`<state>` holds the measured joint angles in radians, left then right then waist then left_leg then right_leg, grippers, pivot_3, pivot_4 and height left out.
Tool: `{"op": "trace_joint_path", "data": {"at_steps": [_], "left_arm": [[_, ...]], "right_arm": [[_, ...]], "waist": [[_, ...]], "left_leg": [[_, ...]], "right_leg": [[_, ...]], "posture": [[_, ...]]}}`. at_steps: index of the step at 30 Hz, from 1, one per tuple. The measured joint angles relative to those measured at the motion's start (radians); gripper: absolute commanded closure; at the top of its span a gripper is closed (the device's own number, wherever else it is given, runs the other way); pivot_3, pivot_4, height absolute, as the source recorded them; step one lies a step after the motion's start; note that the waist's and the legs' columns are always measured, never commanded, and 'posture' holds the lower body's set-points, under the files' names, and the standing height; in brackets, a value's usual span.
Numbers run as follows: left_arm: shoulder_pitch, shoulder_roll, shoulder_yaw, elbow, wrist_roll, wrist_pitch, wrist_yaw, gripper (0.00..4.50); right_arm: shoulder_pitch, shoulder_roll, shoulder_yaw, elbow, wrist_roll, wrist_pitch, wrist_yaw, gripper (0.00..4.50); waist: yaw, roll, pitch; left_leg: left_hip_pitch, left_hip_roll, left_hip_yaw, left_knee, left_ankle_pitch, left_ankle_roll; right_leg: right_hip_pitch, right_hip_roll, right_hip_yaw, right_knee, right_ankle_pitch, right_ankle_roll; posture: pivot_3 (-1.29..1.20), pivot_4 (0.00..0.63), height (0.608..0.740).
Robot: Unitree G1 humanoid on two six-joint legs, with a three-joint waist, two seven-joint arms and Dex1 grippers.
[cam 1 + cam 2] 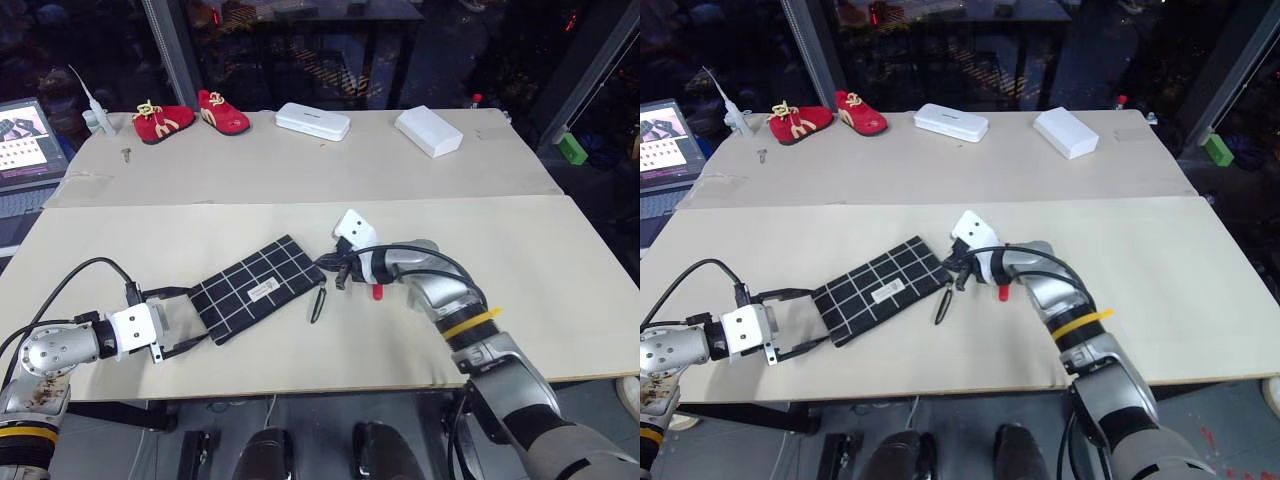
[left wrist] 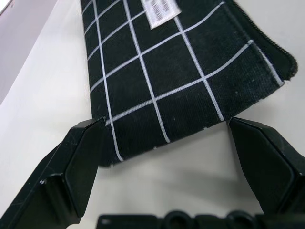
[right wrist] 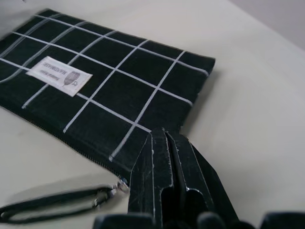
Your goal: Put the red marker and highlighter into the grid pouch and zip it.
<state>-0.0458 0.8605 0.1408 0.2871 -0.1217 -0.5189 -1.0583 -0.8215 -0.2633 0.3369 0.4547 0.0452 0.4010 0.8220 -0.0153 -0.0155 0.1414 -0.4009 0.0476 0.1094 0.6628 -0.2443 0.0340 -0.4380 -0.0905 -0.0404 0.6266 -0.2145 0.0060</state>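
While reaching in low from the near left, left gripper (image 1: 178,322) spread wide about the near-left end of the grid pouch (image 1: 257,287), gripping nothing. Right gripper (image 1: 334,266) pinched shut on the pouch's far-right corner, a red marker (image 1: 378,291) just beyond. Left wrist: pouch end (image 2: 162,71) between splayed fingers (image 2: 71,167), bare table (image 2: 43,95) around. Right wrist: closed fingers (image 3: 167,186) over the pouch corner (image 3: 109,90), zipper cord (image 3: 52,205) beside.
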Motion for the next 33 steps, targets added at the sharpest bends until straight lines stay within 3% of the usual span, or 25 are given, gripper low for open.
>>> {"op": "trace_joint_path", "data": {"at_steps": [7, 16, 25, 33], "left_arm": [[0.025, 0.010, -0.002, -0.059, -0.004, 0.044, 0.000, 0.00], [0.029, 0.022, -0.001, -0.079, -0.025, 0.083, -0.003, 0.00], [0.029, 0.022, -0.002, -0.074, -0.037, 0.080, -0.013, 0.00], [0.023, 0.022, -0.002, -0.034, -0.037, 0.061, -0.023, 0.00]], "right_arm": [[-0.036, 0.054, 0.006, 0.088, -0.036, -0.027, 0.005, 4.47], [-0.017, 0.063, 0.036, 0.043, -0.041, -0.023, 0.084, 4.47], [-0.050, 0.106, -0.055, 0.030, 0.022, 0.047, 0.082, 4.47], [0.017, 0.095, 0.020, 0.000, -0.020, 0.058, 0.103, 4.47]], "waist": [[-0.007, 0.000, 0.000], [-0.013, 0.000, 0.000], [-0.022, 0.000, 0.000], [-0.025, 0.000, 0.000]], "left_leg": [[0.001, 0.001, 0.001, 0.000, 0.000, 0.000], [0.001, 0.001, 0.001, 0.000, 0.000, -0.001], [0.001, 0.001, 0.001, 0.000, 0.000, -0.001], [0.001, 0.001, 0.001, 0.000, 0.000, -0.001]], "right_leg": [[0.000, 0.000, 0.000, 0.001, 0.000, 0.000], [0.000, 0.000, 0.000, 0.001, 0.000, 0.000], [-0.001, 0.000, 0.000, 0.002, 0.000, 0.000], [-0.001, 0.000, 0.000, 0.002, 0.000, 0.000]], "posture": [[0.00, 0.150, 0.740], [0.00, 0.150, 0.740], [0.00, 0.150, 0.740], [0.00, 0.150, 0.740]]}}
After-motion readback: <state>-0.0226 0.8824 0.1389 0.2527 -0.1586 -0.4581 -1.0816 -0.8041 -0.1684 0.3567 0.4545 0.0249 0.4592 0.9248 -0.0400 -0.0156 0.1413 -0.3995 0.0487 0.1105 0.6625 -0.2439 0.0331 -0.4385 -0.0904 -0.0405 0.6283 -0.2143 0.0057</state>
